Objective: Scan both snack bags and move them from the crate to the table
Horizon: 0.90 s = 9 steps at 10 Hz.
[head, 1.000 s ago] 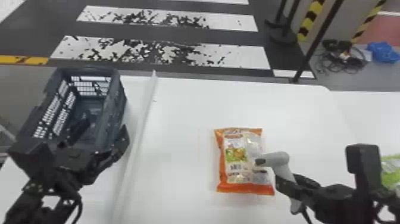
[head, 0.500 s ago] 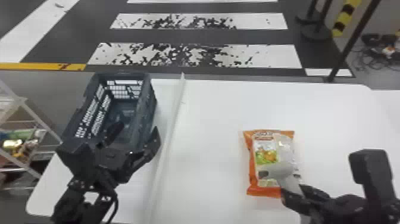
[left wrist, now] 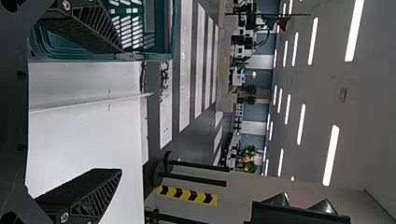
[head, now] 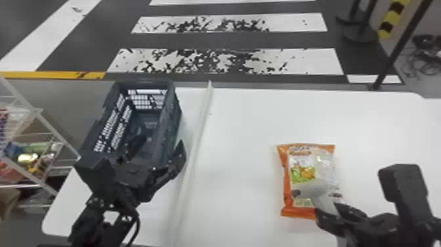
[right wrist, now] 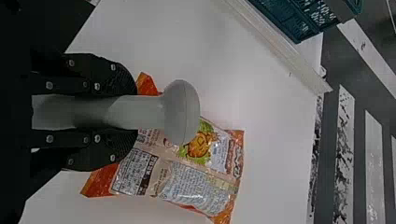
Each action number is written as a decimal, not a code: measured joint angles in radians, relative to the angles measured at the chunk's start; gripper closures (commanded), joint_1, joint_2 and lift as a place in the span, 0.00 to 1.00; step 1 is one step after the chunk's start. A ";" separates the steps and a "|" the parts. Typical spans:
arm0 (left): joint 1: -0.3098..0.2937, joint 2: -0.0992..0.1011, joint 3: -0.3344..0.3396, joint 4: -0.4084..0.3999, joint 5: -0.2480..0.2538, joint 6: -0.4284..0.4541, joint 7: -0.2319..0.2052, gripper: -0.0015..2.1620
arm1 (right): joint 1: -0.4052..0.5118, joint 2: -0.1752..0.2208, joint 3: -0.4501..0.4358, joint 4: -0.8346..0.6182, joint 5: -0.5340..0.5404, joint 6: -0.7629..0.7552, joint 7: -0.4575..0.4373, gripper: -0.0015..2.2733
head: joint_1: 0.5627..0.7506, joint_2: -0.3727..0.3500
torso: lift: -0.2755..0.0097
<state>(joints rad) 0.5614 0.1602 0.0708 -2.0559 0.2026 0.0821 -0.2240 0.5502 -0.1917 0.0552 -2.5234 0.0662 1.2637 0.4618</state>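
While the right gripper (head: 333, 212) grips the scanner (head: 311, 190) above the orange snack bag (head: 302, 162), the left (head: 160, 143) gapes by the crate (head: 177, 108); open table (head: 242, 131) separates bag from divider (head: 197, 141).

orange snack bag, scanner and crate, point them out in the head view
Orange snack bag (head: 302, 171): head view, printed front
Scanner (head: 312, 189): head view, its rounded head
Crate (head: 170, 120): head view, right wall

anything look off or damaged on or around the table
Only the white floor stripes beyond the white table: ragged black patches interrupt them, as if the paint were worn. On the table nothing looks spilled or askew; the orange snack bag lies flat below the light-grey handheld scanner.
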 measured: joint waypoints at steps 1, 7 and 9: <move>0.000 0.001 0.000 0.001 0.000 0.000 0.000 0.04 | -0.006 0.000 0.008 0.009 0.009 -0.003 -0.008 0.99 | 0.70 0.66 | 0.66; 0.000 0.001 0.001 0.003 0.000 0.000 0.000 0.04 | -0.018 -0.001 -0.010 0.000 0.017 -0.011 -0.023 0.99 | 0.70 0.64 | 0.66; 0.000 0.001 0.001 0.003 0.000 0.000 0.000 0.04 | -0.021 0.006 -0.106 0.011 -0.023 -0.054 -0.046 0.99 | 0.70 0.55 | 0.66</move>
<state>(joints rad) 0.5614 0.1610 0.0717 -2.0528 0.2025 0.0822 -0.2240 0.5296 -0.1862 -0.0512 -2.5122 0.0427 1.2102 0.4158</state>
